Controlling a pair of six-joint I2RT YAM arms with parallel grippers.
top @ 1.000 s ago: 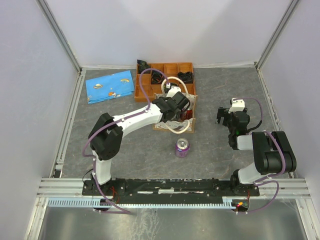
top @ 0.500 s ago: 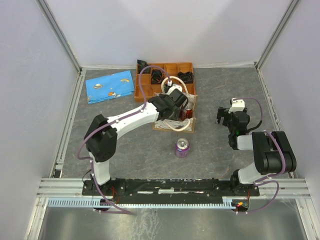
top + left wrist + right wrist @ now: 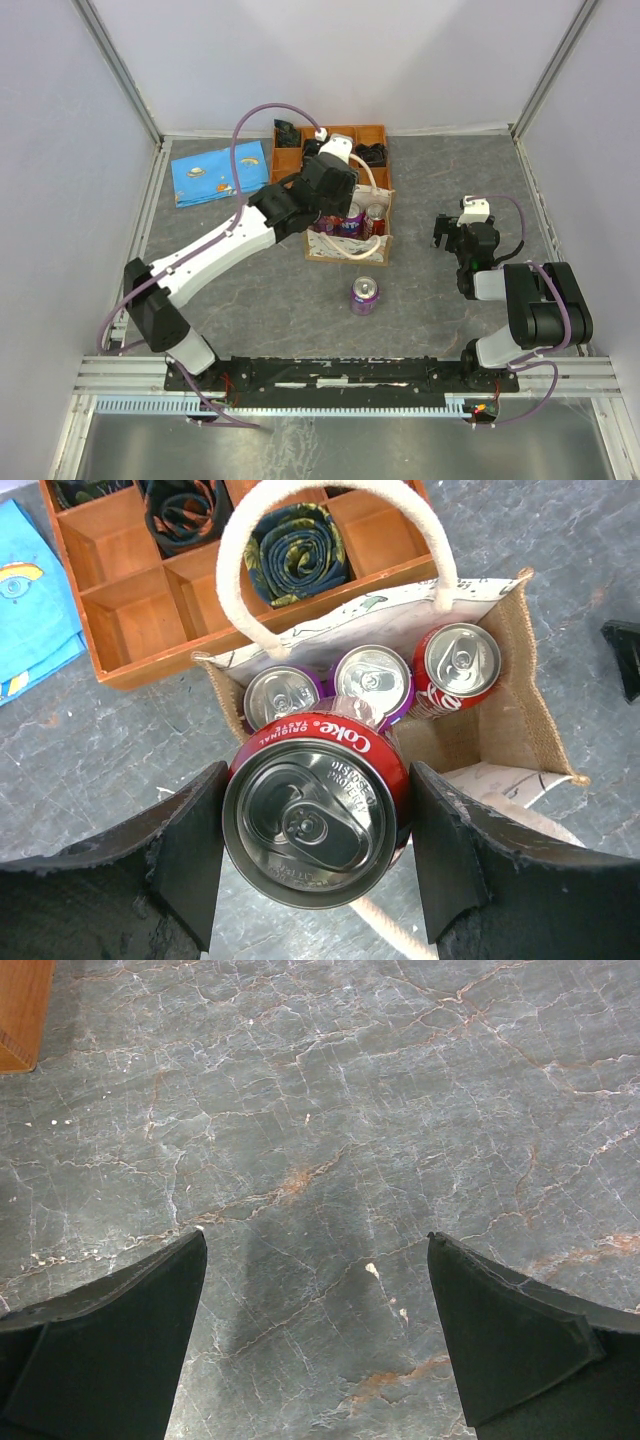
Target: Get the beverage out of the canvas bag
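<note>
The cream canvas bag (image 3: 322, 243) stands open at the middle of the table, in front of the wooden tray. My left gripper (image 3: 333, 188) is raised above it and shut on a red Coke can (image 3: 318, 820), held upright over the bag's near edge. In the left wrist view the bag (image 3: 520, 670) still holds two purple cans (image 3: 281, 695) and one red can (image 3: 460, 662), and its loop handle (image 3: 235, 550) arches over the far side. My right gripper (image 3: 455, 232) is open and empty low over bare table (image 3: 320, 1290) at the right.
A purple can (image 3: 364, 296) stands on the table in front of the bag. The orange-brown compartmented tray (image 3: 340, 138) with rolled dark items sits behind the bag. A blue cloth (image 3: 220, 172) lies at the back left. Enclosure walls surround the table.
My left gripper has risen out of the bag with the red Coke can in it, and the arm has stretched out. The right arm has not moved.
</note>
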